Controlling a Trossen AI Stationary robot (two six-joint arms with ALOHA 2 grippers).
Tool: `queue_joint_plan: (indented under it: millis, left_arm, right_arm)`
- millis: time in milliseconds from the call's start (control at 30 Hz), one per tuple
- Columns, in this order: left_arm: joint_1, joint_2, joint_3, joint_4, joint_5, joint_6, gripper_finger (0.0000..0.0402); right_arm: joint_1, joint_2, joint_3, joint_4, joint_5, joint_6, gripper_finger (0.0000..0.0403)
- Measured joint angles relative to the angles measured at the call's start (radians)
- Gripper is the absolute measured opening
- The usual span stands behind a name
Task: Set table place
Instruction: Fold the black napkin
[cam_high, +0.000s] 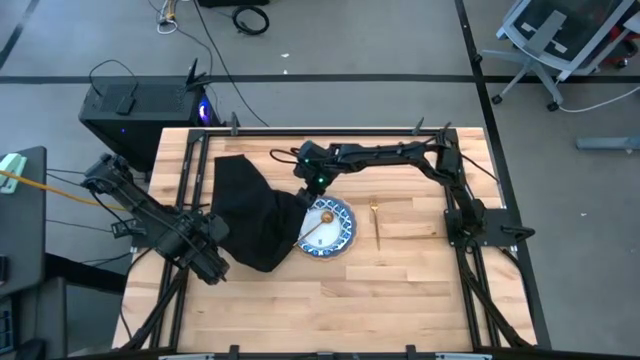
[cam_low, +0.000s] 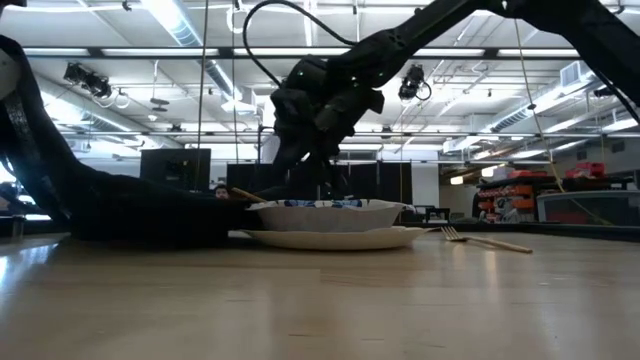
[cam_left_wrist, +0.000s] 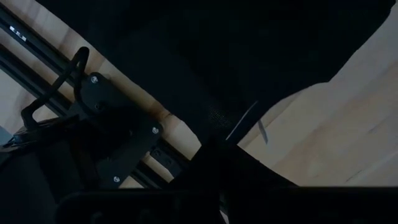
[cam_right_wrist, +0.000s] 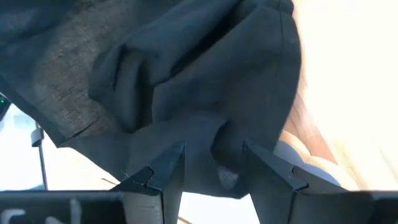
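The black napkin (cam_high: 250, 215) lies spread on the table (cam_high: 420, 290), and its right edge overlaps the left rim of the cream plate (cam_high: 348, 243). The patterned dish (cam_high: 338, 222) sits on the plate with the gold spoon (cam_high: 318, 226) in it. The gold fork (cam_high: 377, 222) lies on the wood right of the plate. My left gripper (cam_high: 208, 255) is at the napkin's near-left side, shut on the cloth. My right gripper (cam_right_wrist: 214, 168) is open over the napkin's right edge beside the plate. Its fingers (cam_right_wrist: 166, 167) stand either side of a raised fold (cam_right_wrist: 217, 140). My left gripper holds the napkin at its near-left edge (cam_left_wrist: 214, 115) from above, pointing down. The hold is too dark to show whether one layer or several is held. The cloth rises from the table to the gripper (cam_low: 25, 120), and the rest (cam_low: 150, 210) lies on the wood. Whether my right gripper touches the fold between its fingers, I cannot tell.
Black rails (cam_high: 180, 190) edge the table on the left and right. A black computer case (cam_high: 140, 105) stands beyond the far-left corner. Bare wood (cam_high: 380, 300) lies near and right of the plate.
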Motion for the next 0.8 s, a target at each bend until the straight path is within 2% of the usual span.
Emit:
queue_joint_plan:
  millis: [233,567,800]
  left_arm:
    - [0.000,0.000,0.000,-0.001,0.000,0.001,0.0006]
    - [0.000,0.000,0.000,-0.001,0.000,0.000,0.0006]
    - [0.000,0.000,0.000,-0.001,-0.003,0.000,0.0006]
  right_arm:
    - [0.008,0.021,0.000,-0.012,-0.018,-0.013,0.0163]
    - [0.026,0.011,0.000,-0.015,-0.085,-0.111,0.0161]
    - [0.054,0.015,0.000,-0.012,0.002,-0.163,0.0119]
